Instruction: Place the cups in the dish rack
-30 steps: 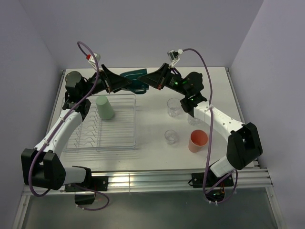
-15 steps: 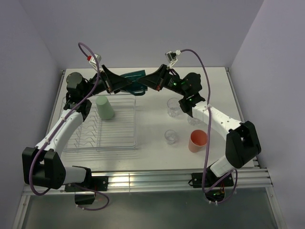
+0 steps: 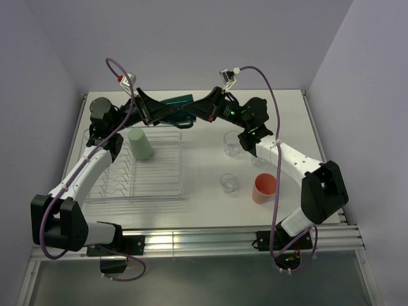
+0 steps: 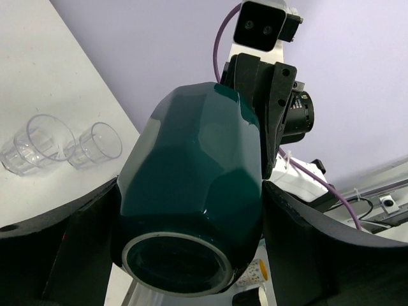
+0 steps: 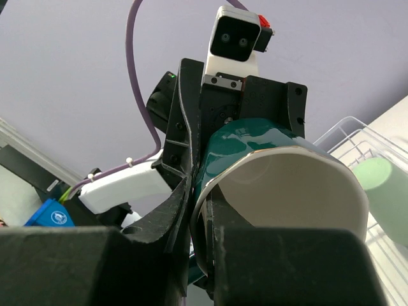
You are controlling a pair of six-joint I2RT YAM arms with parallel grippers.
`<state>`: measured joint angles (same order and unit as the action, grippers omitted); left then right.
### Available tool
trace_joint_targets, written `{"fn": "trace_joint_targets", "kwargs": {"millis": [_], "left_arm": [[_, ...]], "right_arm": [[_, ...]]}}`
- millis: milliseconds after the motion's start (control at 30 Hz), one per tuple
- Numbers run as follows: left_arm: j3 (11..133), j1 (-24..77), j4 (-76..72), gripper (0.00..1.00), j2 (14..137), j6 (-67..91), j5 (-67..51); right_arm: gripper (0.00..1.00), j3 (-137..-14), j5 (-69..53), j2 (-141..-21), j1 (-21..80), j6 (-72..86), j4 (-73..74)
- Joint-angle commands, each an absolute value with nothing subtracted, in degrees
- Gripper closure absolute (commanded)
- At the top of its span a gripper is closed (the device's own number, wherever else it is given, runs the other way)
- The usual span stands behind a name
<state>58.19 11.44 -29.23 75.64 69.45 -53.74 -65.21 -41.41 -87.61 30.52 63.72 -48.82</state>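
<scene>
Your two arms meet above the far edge of the white table, with the dark teal mug held in the air between them. Your left gripper has its fingers pressed against the mug's faceted sides, and the mug's base faces that wrist camera. Your right gripper is pinched on the mug's rim (one finger lies against the cream inside, the other against the teal outside).

The clear wire dish rack sits on the left half of the table, below and just in front of the mug. A pale green tumbler rests inside it near the far side. To the right of the rack stand a far clear glass, a near clear glass and a salmon-pink tumbler.
</scene>
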Motion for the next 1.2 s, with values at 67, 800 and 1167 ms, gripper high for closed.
{"fn": "trace_joint_targets", "kwargs": {"millis": [67,800,1167], "left_arm": [[59.33,12.22,-30.77,1.00,73.13,68.91,-54.58],[71.26,7.91,4.53,1.00,69.26,47.06,-46.68],[84.44,10.36,33.65,1.00,73.29,28.33,-21.06]], "right_arm": [[0.87,-65.31,-38.24,-85.43,31.64,59.94,-51.33],[0.50,-61.09,-25.50,-76.21,29.36,46.85,-28.40],[0.49,-63.98,-9.15,-73.12,28.92,36.92,-8.01]]}}
